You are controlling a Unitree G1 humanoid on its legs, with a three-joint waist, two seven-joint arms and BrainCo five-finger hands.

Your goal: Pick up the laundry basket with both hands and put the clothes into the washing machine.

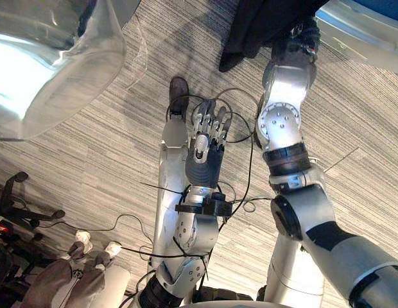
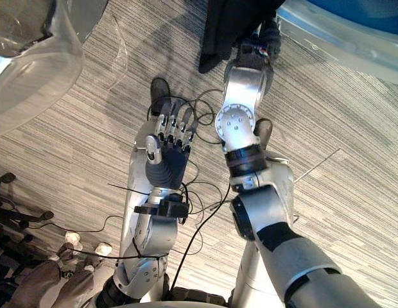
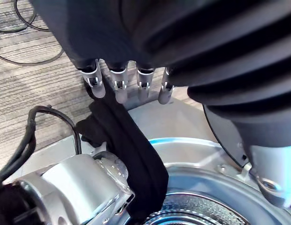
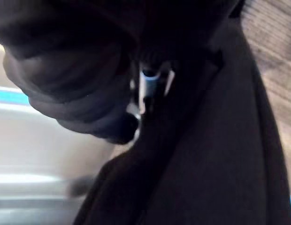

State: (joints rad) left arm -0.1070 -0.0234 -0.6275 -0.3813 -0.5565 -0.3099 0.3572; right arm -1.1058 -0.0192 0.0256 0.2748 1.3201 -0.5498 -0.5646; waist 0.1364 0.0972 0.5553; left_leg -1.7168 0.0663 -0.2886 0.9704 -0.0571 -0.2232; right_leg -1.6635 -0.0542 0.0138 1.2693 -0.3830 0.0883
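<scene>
A black garment (image 1: 263,22) hangs from my right hand (image 1: 300,40) at the far side, beside the washing machine's pale rim (image 1: 366,32). In the right wrist view dark cloth (image 4: 206,154) wraps round the curled fingers (image 4: 148,84). The left wrist view has the same garment (image 3: 131,150) draped from my right wrist over the edge of the drum opening (image 3: 192,187). My left hand (image 1: 205,154) is held out over the striped carpet in the middle, fingers (image 3: 117,84) straight and holding nothing.
The machine's clear glass door (image 1: 51,64) stands swung out at the far left. An office chair base (image 1: 19,205) sits at the near left, with a person's legs and pale shoes (image 1: 83,269) beside it. Grey striped carpet (image 1: 90,147) lies between.
</scene>
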